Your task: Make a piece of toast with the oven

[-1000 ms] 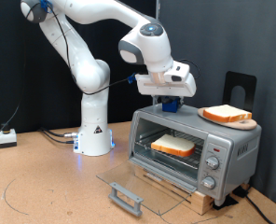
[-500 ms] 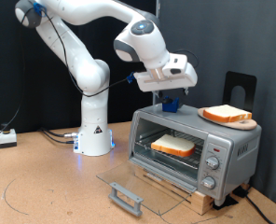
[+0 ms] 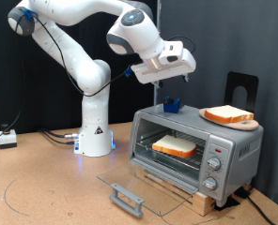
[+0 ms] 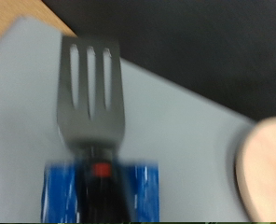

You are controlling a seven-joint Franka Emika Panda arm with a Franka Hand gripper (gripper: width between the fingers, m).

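Observation:
The silver-grey oven (image 3: 229,150) stands at the exterior view's right with its glass door (image 3: 144,180) dropped flat. One slice of toast (image 3: 175,144) lies on the rack inside. A second like slice (image 3: 226,114) lies on a wooden board on the oven's top. My gripper (image 3: 165,82) hangs above the oven top, empty, fingers apart. Under it a blue holder (image 3: 173,104) with a dark slotted spatula rests on the oven top. The wrist view shows the spatula (image 4: 89,89), the blue holder (image 4: 138,187), the grey oven top (image 4: 185,131) and the board's edge (image 4: 264,168). My fingers do not show there.
The oven sits on a low wooden base (image 3: 181,190). The door's grey bar handle (image 3: 127,198) juts towards the exterior view's bottom. The arm's white base (image 3: 94,136) stands left of the oven, with cables and a small white box (image 3: 7,139) further left. A black stand (image 3: 240,89) rises behind the oven.
My gripper has risen from the blue holder on the oven top and tilted, leaving the holder and spatula there. Both slices and the door have not moved.

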